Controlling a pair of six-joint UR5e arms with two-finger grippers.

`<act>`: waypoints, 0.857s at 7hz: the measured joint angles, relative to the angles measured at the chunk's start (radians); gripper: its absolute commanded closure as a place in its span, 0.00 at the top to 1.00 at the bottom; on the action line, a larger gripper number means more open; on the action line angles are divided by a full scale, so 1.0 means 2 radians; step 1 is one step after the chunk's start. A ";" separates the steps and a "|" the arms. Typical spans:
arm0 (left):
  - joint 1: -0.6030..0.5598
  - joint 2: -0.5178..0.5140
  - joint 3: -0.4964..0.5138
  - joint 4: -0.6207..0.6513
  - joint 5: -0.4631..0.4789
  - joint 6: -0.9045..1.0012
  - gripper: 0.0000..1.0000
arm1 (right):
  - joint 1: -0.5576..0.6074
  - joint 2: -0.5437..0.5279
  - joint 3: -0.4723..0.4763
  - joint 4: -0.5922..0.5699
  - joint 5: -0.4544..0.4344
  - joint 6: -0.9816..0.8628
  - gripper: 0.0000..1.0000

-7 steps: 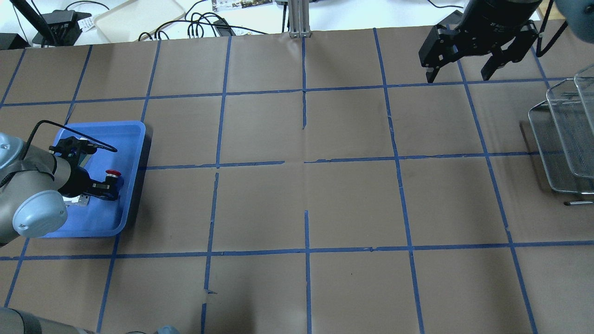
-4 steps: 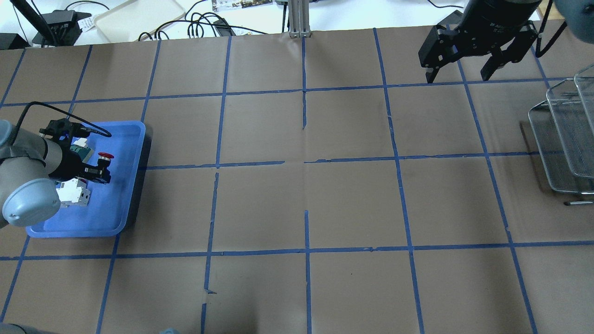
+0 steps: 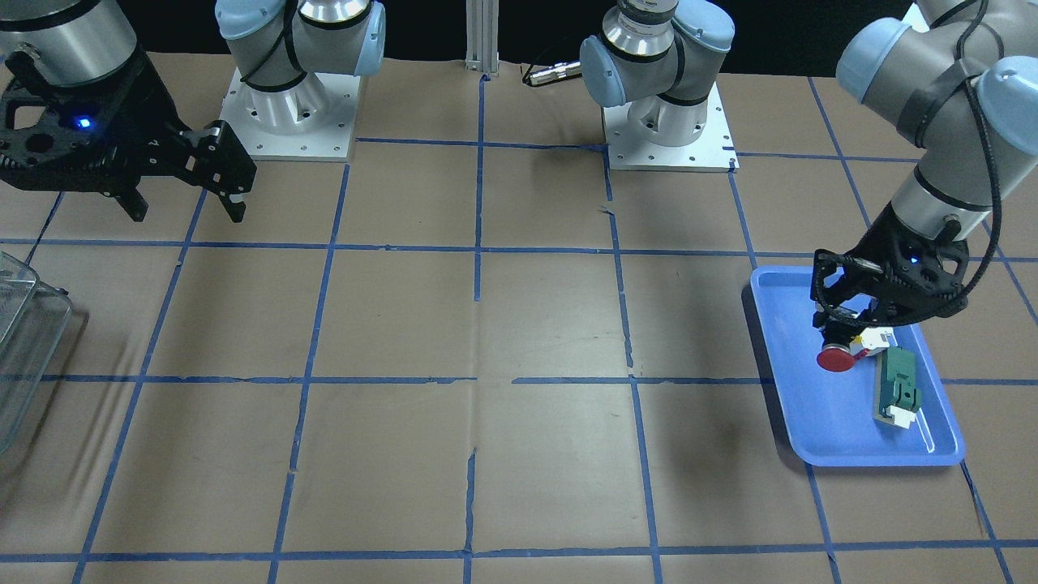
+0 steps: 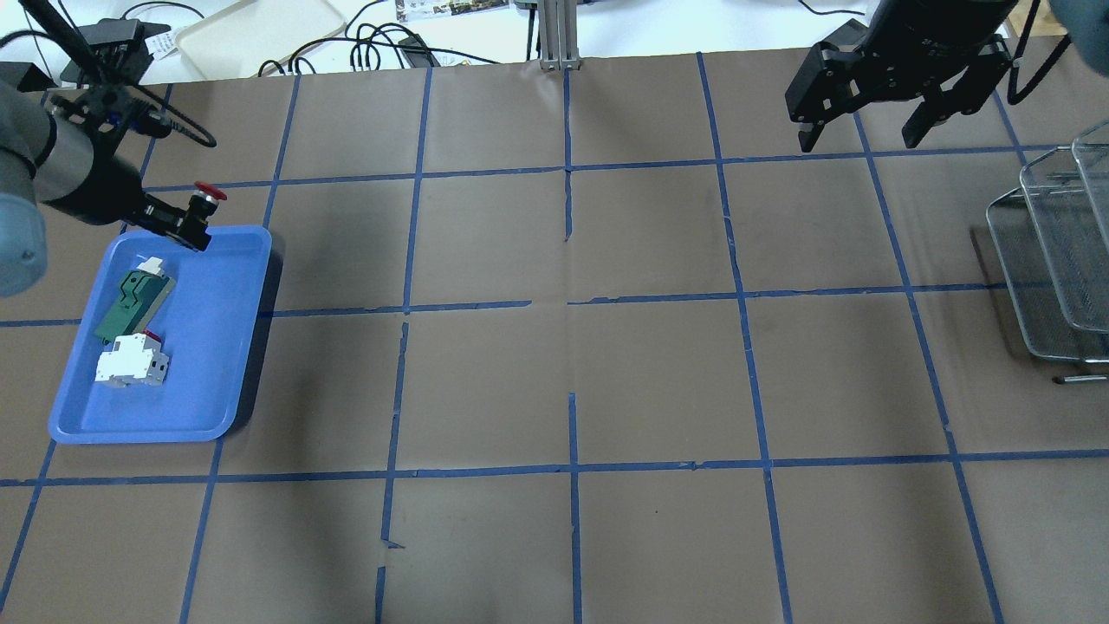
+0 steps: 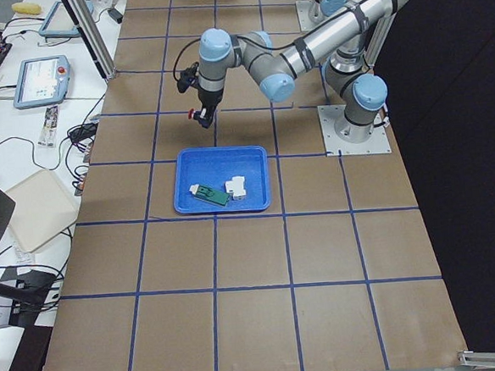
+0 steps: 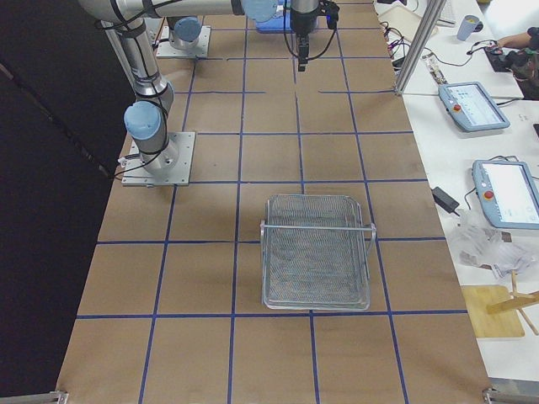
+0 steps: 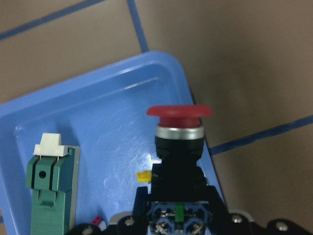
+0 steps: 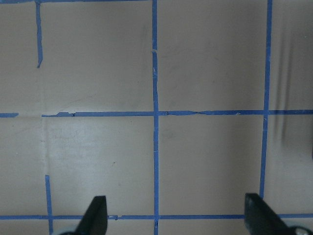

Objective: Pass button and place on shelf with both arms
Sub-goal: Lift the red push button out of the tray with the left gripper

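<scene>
The button point(image 4: 209, 192), a red mushroom cap on a black body, is held in my left gripper point(image 4: 191, 224), which is shut on its body. It hangs above the far corner of the blue tray point(image 4: 208, 347). In the left wrist view the button point(image 7: 179, 128) stands upright between the fingers, over the tray's corner point(image 7: 122, 98). In the front-facing view it point(image 3: 834, 358) is above the tray point(image 3: 835, 430). My right gripper point(image 4: 866, 130) is open and empty, high over the far right of the table. The wire shelf point(image 4: 1053, 260) stands at the right edge.
A green-and-white block point(image 4: 132, 303) and a white-and-red block point(image 4: 130, 362) lie in the tray. The table is brown paper with a blue tape grid. A vertical metal post point(image 4: 554, 35) stands at the far edge. Cables and a beige tray point(image 4: 260, 30) lie beyond it.
My left gripper has lifted the button out of the tray and carried it toward the tray's far corner, uncovering both blocks. The right gripper has barely moved.
</scene>
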 measured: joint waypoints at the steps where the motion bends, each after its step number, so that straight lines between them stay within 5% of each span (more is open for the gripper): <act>1: -0.033 0.009 0.043 -0.053 -0.016 0.002 0.00 | -0.001 0.000 -0.002 0.003 0.001 0.000 1.00; 4: -0.101 0.018 0.080 -0.094 -0.086 0.077 0.00 | 0.001 -0.004 -0.021 -0.009 0.004 0.000 1.00; 6: -0.142 0.015 0.081 -0.093 -0.092 0.167 0.00 | 0.001 -0.013 -0.027 -0.008 0.011 0.001 1.00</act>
